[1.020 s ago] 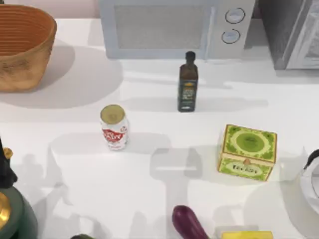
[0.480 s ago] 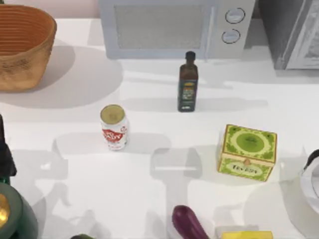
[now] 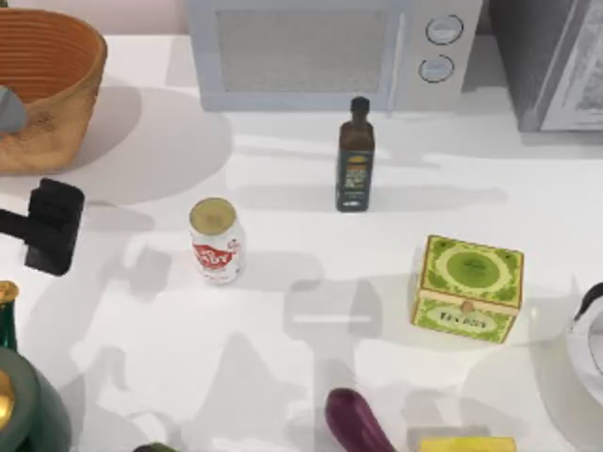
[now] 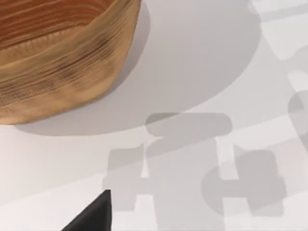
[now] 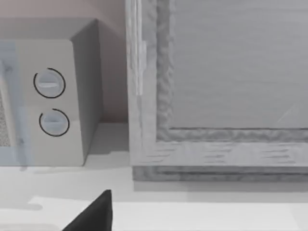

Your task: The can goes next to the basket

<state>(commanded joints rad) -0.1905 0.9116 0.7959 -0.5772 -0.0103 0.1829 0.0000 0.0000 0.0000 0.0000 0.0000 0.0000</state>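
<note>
The can (image 3: 216, 241), white with red lettering and a dull gold top, stands upright left of the table's middle. The basket (image 3: 38, 85), big, round and orange-tan, sits at the back left corner, and its ribbed wall (image 4: 57, 62) is near in the left wrist view. My left gripper (image 3: 52, 226) hovers at the left edge, between basket and can, a can's width or more left of the can and holding nothing that I can see. My right arm (image 3: 592, 330) rests at the table's right edge.
A microwave (image 3: 320, 52) lines the back, with a grey cabinet (image 3: 556, 56) to its right. A dark bottle (image 3: 355, 155) stands behind the can's right. A green box (image 3: 467, 287), an eggplant (image 3: 356, 421), a yellow block (image 3: 466, 443) and a dark green pot (image 3: 24, 405) sit nearer the front.
My left gripper has come up from the front left corner toward the back and now hangs between basket and can. The can has not moved.
</note>
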